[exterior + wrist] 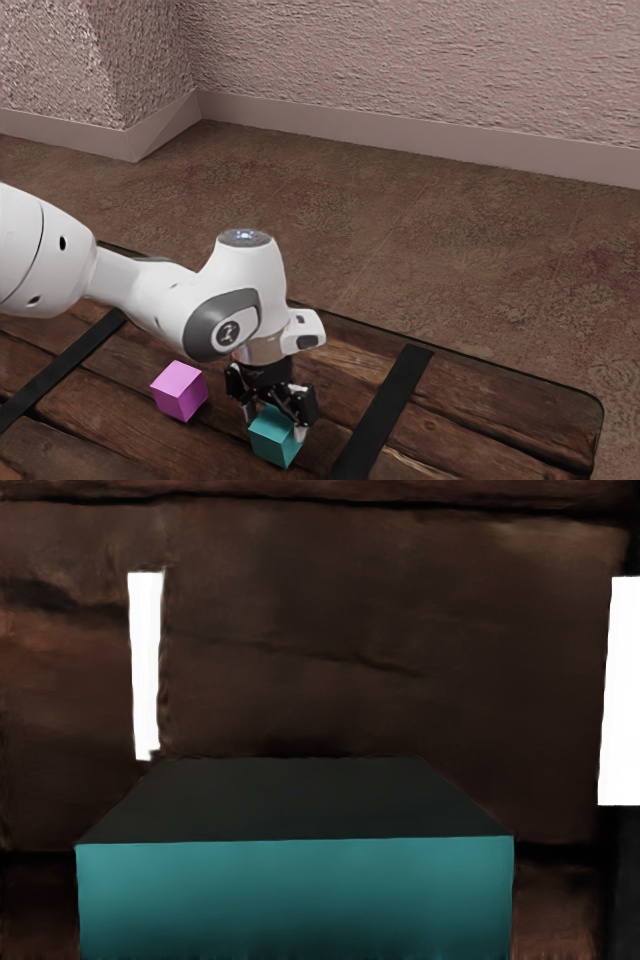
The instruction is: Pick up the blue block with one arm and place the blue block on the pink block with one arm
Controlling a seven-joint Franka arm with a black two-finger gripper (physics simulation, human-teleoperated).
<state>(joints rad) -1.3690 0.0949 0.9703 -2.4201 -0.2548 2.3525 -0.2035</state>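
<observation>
Your gripper [274, 410] sat over the blue block [272, 445]; whether it gripped, you couldn't tell. The block looked rigid, light and smooth, best taken by its flat opposite sides.

My wooden table [500, 415] carries two black strips [385, 410]; between them rest the pink block [180, 390] and blue block [272, 440], apart.

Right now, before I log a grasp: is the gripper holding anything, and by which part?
Cannot tell. The gripper is down over the top of the blue block, which looks to rest on the table; a firm grip isn't visible.
</observation>
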